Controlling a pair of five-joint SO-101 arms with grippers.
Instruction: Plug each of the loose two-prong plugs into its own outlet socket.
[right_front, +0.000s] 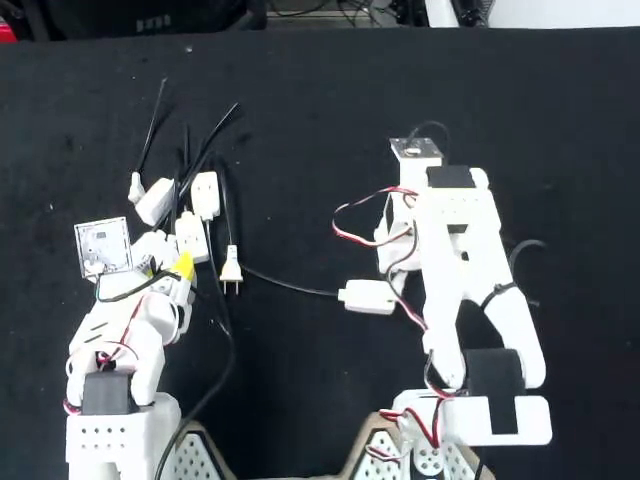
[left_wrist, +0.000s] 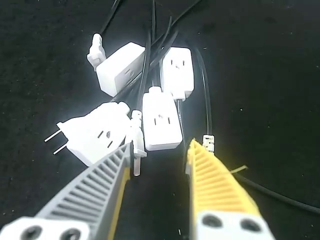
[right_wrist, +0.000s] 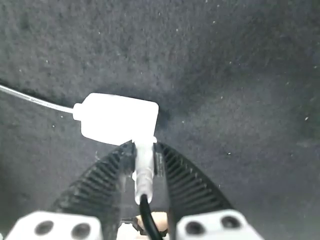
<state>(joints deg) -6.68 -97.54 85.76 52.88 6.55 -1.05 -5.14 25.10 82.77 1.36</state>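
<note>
Several white outlet sockets lie bunched at the left, among them one (left_wrist: 160, 120) just ahead of my left gripper (left_wrist: 160, 147), which is open above the mat; its yellow finger (right_front: 184, 266) shows from above. Beside the grey finger sit a small white plug (left_wrist: 136, 147) and a pronged adapter (left_wrist: 95, 132). A loose two-prong plug (right_front: 231, 268) lies right of the cluster, near the yellow finger (left_wrist: 215, 185). My right gripper (right_wrist: 144, 147) is shut on a white plug (right_wrist: 144, 172) whose front end meets a white socket block (right_wrist: 120, 120), which lies mid-table (right_front: 368, 297).
Black cables (right_front: 205, 150) fan out behind the cluster, and one (right_front: 290, 285) runs from the loose plug toward the mid-table socket. A white square tag (right_front: 103, 247) sits on the left arm. The black mat (right_front: 330, 100) stretches bare at the back.
</note>
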